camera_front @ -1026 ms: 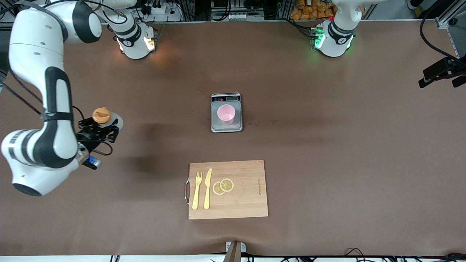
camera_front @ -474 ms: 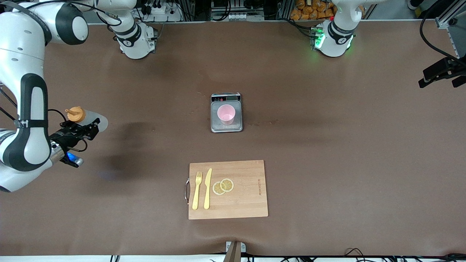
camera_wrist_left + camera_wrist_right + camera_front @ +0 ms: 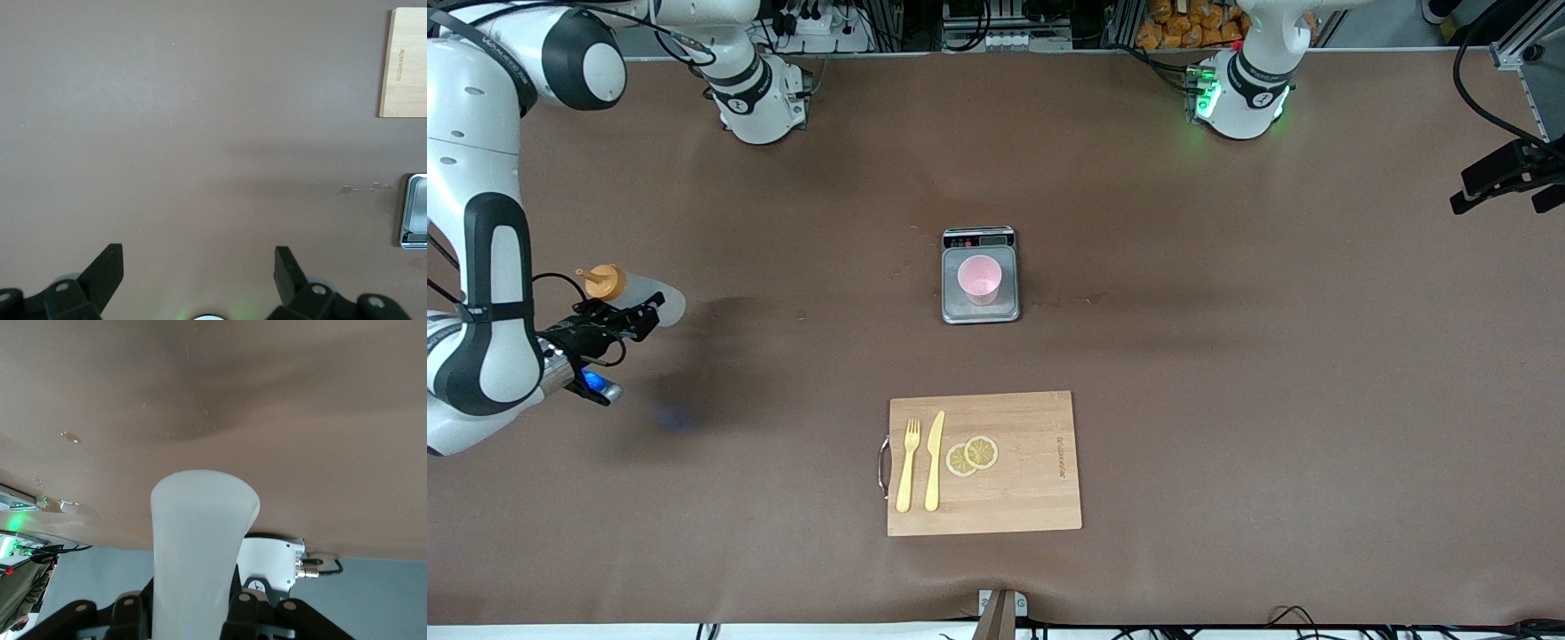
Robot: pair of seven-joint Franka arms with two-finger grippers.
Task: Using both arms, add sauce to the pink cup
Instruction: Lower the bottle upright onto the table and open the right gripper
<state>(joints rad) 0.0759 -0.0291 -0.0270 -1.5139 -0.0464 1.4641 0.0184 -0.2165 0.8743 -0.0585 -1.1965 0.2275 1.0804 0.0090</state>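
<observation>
The right end effector (image 3: pixel 618 320) is up in the air over the right arm's end of the brown surface (image 3: pixel 1227 373). Its black fingers are clamped on the sauce (image 3: pixel 636 293), a soft, see-through whitish squeeze bottle with an orange cap. The bottle is tipped on its side, with the pointy cap aimed toward the edge of the surface at the right arm's end. In the right wrist view the bottle's smooth round body (image 3: pixel 200 540) sits tight between the two fingers.

The pink cup (image 3: pixel 980 278) is small, round and plain (no handle). It stands upright on a little flat metal scale (image 3: pixel 980 311) in the middle of the surface, well apart from the sauce.

Nearer to the front camera than the scale lies a wooden cutting board (image 3: pixel 1032 498). On it rest a yellow fork (image 3: pixel 908 465), a yellow knife (image 3: pixel 935 460) and two round lemon slices (image 3: pixel 972 455).

The left arm waits. The left end effector (image 3: pixel 199 267) has its two black fingers spread wide apart over the bare surface, holding nothing.
</observation>
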